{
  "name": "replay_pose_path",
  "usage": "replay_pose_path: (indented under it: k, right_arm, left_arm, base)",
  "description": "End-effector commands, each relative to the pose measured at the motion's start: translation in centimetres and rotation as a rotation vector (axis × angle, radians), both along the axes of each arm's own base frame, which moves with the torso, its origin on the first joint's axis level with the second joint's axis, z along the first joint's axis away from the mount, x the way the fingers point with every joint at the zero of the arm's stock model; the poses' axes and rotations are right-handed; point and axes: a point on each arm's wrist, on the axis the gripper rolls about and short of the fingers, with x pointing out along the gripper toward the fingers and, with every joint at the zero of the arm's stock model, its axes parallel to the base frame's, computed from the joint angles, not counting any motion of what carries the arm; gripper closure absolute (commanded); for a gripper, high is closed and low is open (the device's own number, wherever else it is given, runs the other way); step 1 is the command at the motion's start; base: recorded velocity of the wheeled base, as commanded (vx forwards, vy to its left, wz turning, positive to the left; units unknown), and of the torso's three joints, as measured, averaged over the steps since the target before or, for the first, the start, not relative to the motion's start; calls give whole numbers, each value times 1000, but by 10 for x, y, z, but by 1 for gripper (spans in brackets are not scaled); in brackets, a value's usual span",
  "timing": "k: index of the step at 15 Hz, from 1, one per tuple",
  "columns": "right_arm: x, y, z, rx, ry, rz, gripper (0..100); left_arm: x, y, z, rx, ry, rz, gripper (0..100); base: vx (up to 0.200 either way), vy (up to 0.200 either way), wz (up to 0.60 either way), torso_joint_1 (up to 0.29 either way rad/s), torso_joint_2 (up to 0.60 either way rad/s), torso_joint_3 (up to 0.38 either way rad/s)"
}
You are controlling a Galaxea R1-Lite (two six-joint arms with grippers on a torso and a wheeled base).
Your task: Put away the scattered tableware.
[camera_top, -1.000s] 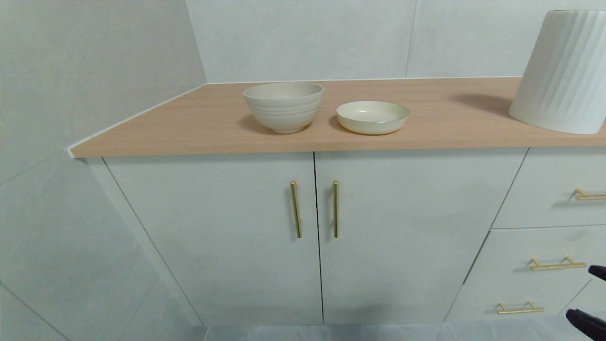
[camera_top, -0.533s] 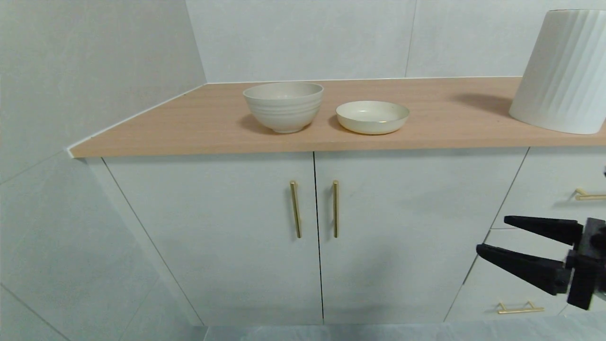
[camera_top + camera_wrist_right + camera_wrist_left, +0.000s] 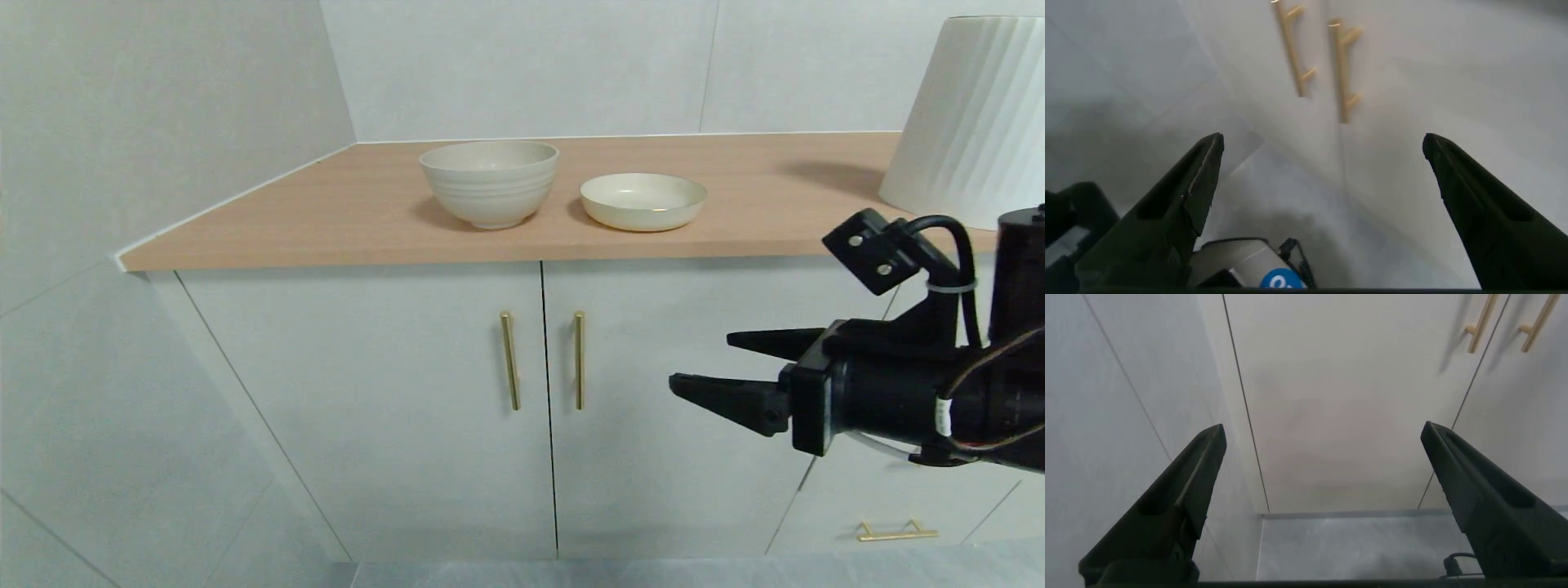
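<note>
A deep cream ribbed bowl (image 3: 490, 183) stands on the wooden countertop (image 3: 343, 216), with a shallow cream dish (image 3: 642, 201) just to its right. My right gripper (image 3: 702, 363) hangs open in front of the right cabinet door (image 3: 694, 408), below the counter edge and right of the two gold door handles (image 3: 579, 359). Its fingers (image 3: 1192, 196) frame those handles (image 3: 1342, 69) in the right wrist view. My left gripper (image 3: 1323, 449) is open, low near the floor, facing a cabinet door (image 3: 1347, 400) with the gold handles (image 3: 1482, 322) off to one side.
A tall white ribbed container (image 3: 971, 122) stands at the counter's right end. Drawers with gold pulls (image 3: 896, 532) lie right of the doors. A tiled wall (image 3: 122, 163) closes off the left side. Grey floor (image 3: 653, 572) runs below the cabinets.
My right arm has risen from the lower right corner and swung left, its open gripper now in front of the right cabinet door. The bowl and dish have not moved.
</note>
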Motion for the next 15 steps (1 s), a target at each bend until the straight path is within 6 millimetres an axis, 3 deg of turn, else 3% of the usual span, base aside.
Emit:
replay_pose_path:
  k: [1,3,7,11,15]
  right_arm:
    - [5,24,-15,-45,33,31,0]
    - [3,40,-21,-62,49,62,0]
    - [31,69,-38,48,168,25,0]
    - [53,81,-51,123,187,-13,0]
    - [86,94,-81,161,148,-47,0]
  left_arm:
    - [0,0,0,1,0,0,0]
    - [0,0,0,-1,0,0,0]
    - [0,0,0,-1,0,0,0]
    - [0,0,0,-1,0,0,0]
    - [0,0,0,-1,0,0,0]
  base:
    - [0,0,0,0,0,0]
    - [0,0,0,0,0,0]
    - [0,0,0,0,0,0]
    - [0,0,0,0,0,0]
    - [0,0,0,0,0,0]
